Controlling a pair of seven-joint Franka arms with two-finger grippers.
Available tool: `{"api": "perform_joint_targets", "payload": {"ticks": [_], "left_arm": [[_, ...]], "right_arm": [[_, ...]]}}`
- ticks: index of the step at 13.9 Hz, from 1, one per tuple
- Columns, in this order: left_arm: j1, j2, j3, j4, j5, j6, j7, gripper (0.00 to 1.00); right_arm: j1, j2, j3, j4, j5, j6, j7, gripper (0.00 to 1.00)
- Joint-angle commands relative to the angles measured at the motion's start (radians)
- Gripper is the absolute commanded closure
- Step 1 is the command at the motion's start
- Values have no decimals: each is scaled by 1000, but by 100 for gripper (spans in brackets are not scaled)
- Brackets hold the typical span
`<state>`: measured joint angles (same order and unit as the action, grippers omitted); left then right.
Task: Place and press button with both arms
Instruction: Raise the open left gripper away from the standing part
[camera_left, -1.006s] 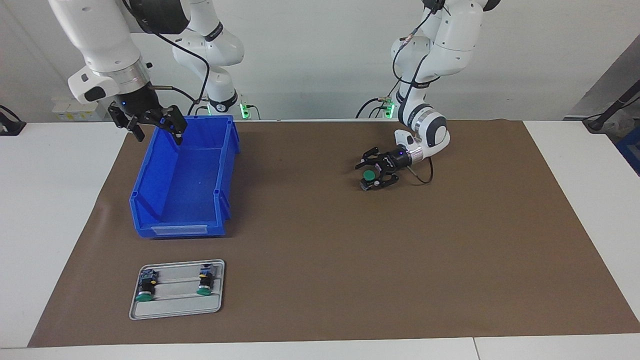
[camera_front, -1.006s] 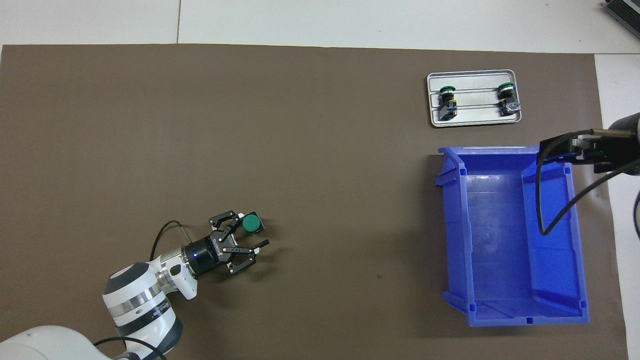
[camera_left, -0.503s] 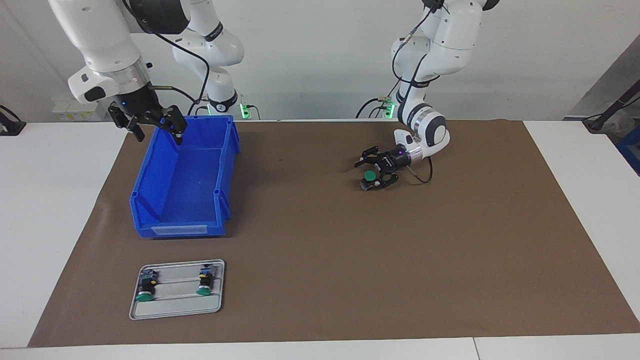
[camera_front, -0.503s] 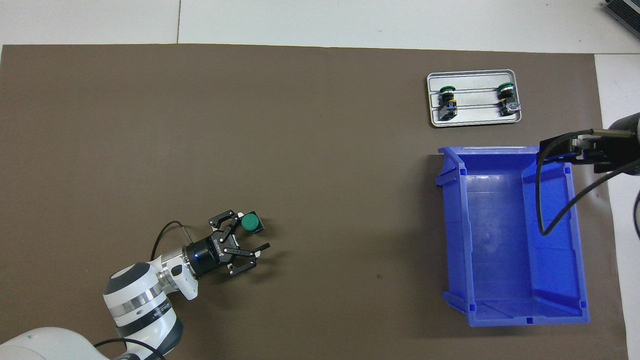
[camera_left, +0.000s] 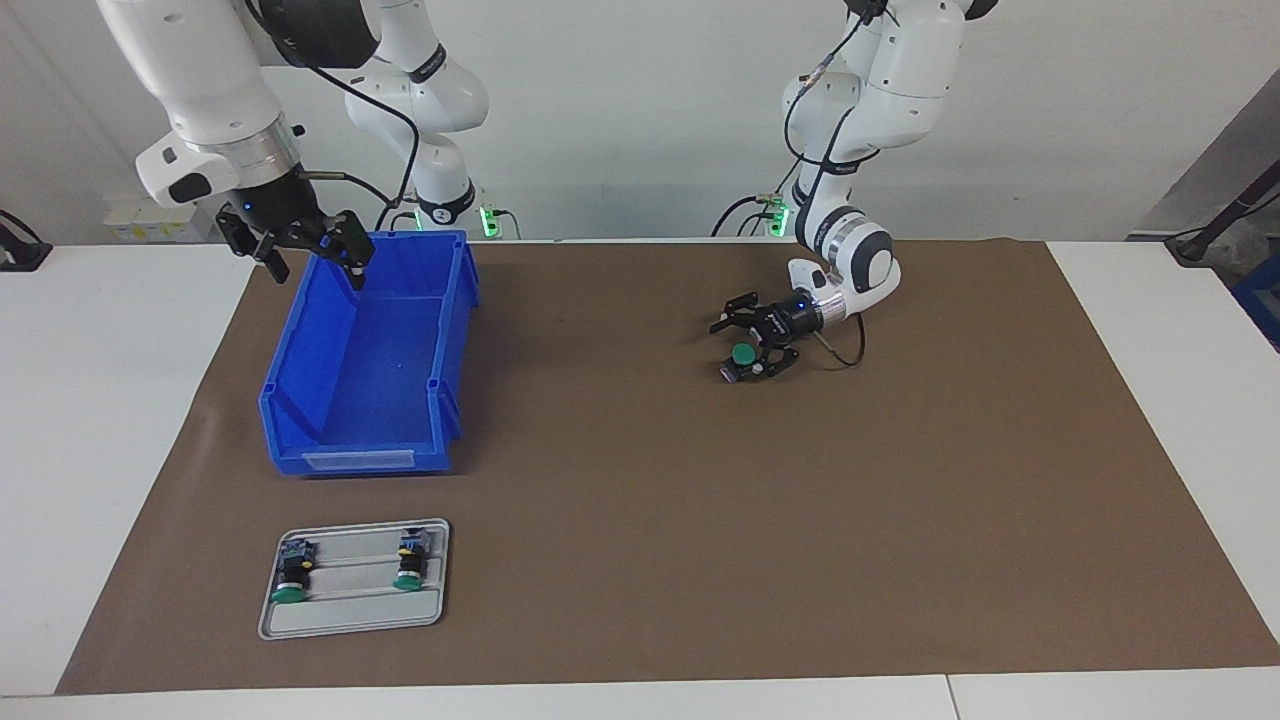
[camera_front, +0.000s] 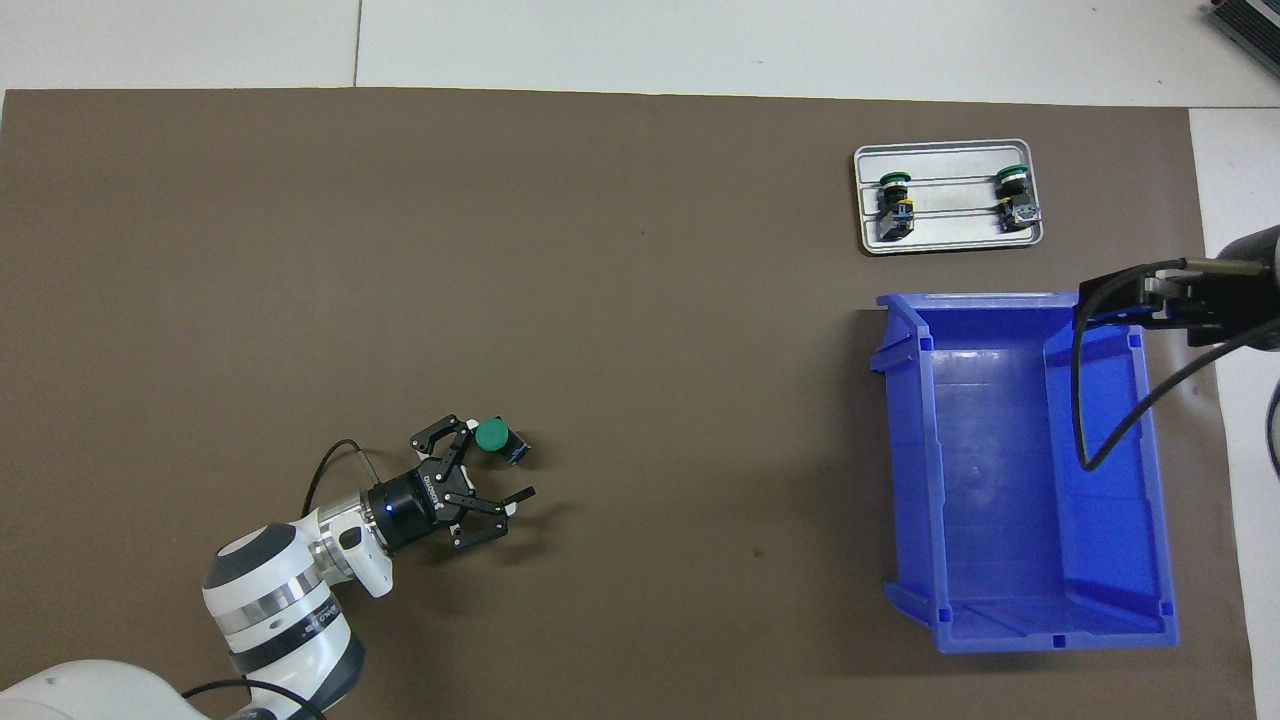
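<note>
We see two arms (camera_left: 880, 60) built from large white rounded housings joined by black bands, with a grey-and-silver ring at each wrist. A black cable runs along each arm and loops free near the wrist. The left gripper (camera_front: 482, 480) and the right gripper (camera_left: 300, 240) are black, made of skeletal linked bars on a black cylindrical mount. A small blue light shows on each mount. Green lights glow at the bases.
</note>
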<state>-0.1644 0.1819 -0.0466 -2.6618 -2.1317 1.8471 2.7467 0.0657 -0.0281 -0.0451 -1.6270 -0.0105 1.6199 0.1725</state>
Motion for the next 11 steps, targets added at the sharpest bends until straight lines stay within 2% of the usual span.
{"api": "perform_joint_targets", "payload": {"ticks": [1,11], "left_arm": [[-15,-36,10,-21,1,34,76,2],[-3,-59,10,-9,1,30,2,2]], "right_arm": [[-1,-23,4,-28,-12,15,9,0],[-1,-23,4,-28,-11,14,9,0]]}}
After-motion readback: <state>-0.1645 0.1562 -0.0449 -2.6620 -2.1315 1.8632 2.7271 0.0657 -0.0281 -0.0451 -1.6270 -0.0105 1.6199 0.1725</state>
